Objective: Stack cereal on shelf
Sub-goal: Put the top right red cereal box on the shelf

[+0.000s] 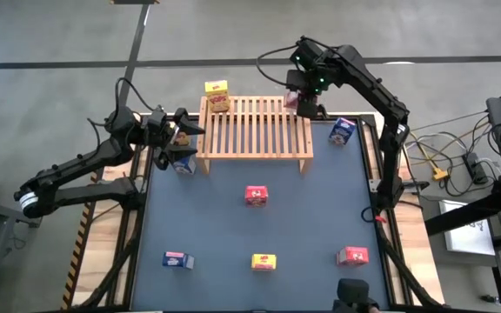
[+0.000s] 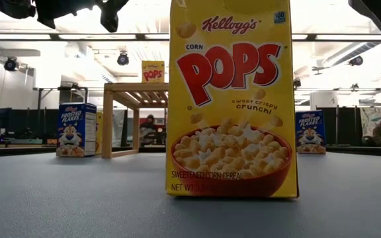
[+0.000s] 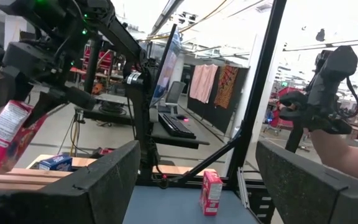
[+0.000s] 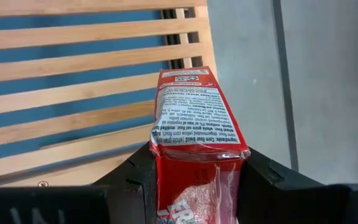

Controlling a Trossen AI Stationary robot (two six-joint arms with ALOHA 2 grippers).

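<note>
Holding: right claw (image 4: 194, 179) clenched on a red box (image 4: 197, 112), just above the shelf's (image 1: 255, 139) far right corner.
Handling: light, thin cardboard by the look of it, and the top edge looks dented. Pinch the narrow sides gently.
Left claw (image 1: 183, 130): spread wide, nothing in it, at the shelf's left end.
Red: three. One held, two on the table (image 1: 224, 226).
Blue boxes (image 1: 342, 130): three, all on the table.
Yellow boxes (image 1: 217, 94): three. One on the shelf, one near the table's front, one half hidden under the left claw.
</note>
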